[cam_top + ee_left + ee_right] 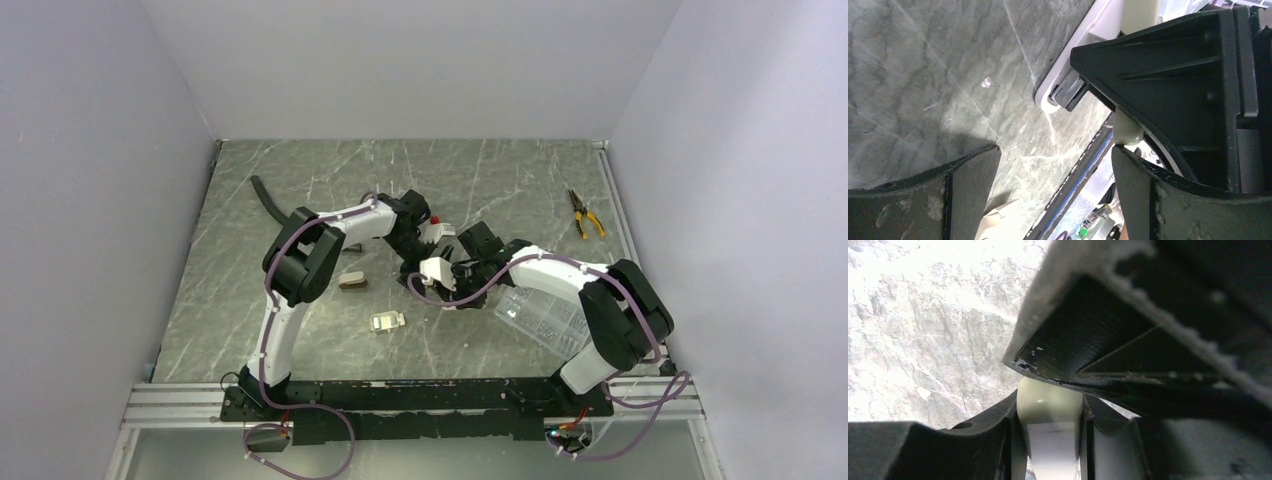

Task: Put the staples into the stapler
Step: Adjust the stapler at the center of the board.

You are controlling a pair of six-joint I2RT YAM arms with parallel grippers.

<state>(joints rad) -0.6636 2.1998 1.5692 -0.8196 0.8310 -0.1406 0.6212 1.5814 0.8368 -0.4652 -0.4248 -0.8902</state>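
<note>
The stapler (1048, 401) is clamped in the right gripper (1049, 415), resting on the middle of the surface (300, 170). From the right wrist it shows end-on: a pale rounded top over a white-silver lower part, with a finger pressed against each flank. That gripper's jaws stand narrow, closed on it. The left gripper (1055, 152) hangs just beside, its fingers spread wide with nothing between them. One of its black fingers reaches close over the stapler's top; I cannot tell whether it touches.

The stapler looks small, stiff and probably light. The smooth domed top is likely slippery, and the hinge means the top arm may swing if the grip sits on it. The flat sides of the lower part seem the safer hold, leaving the top arm free to lift by its open end. Squeezing hard across the channel could pinch it and block the staples.
</note>
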